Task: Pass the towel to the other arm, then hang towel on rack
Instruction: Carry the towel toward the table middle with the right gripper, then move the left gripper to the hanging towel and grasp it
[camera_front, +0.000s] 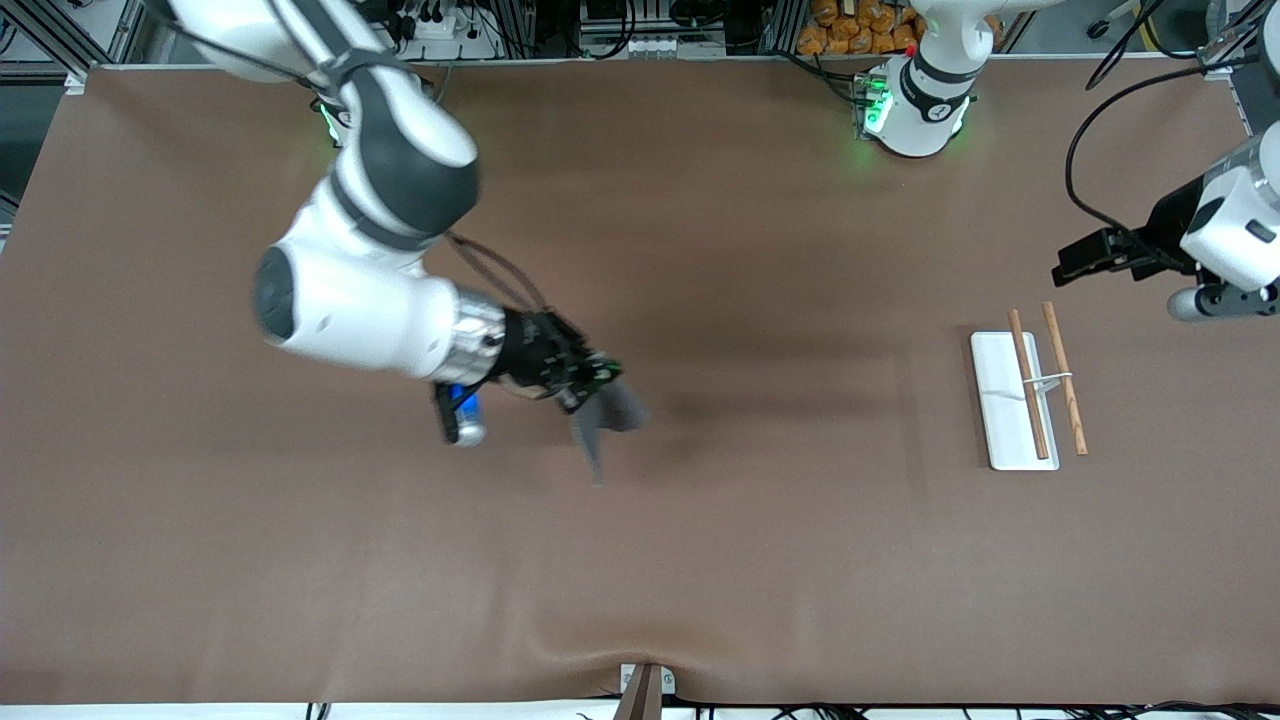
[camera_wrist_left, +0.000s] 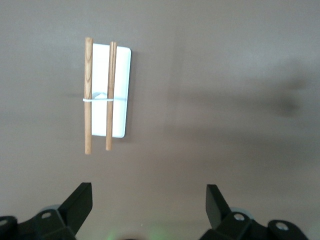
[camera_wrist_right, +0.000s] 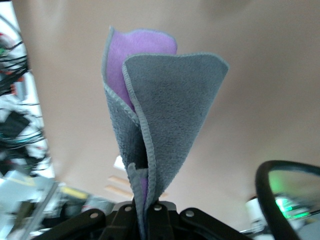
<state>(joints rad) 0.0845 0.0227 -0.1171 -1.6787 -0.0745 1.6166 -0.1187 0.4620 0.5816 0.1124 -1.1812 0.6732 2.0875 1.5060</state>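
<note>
Your right end effector (camera_front: 592, 385) clamps the towel (camera_front: 610, 415) above bare surface (camera_front: 700, 560); left end effector (camera_front: 1068, 262), spread wide, waits near the rack (camera_front: 1012, 400); only the right wrist view shows purple.

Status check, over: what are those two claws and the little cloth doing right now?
Right gripper shut on towel, lifted over mid-table. Left gripper open, waiting above the rack. Nothing between them.

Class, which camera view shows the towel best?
The right wrist view: the towel fills it, grey and purple sides both clear, pinched in the right hand. The front view shows only a small grey shape. The left wrist view doesn't show it.
</note>
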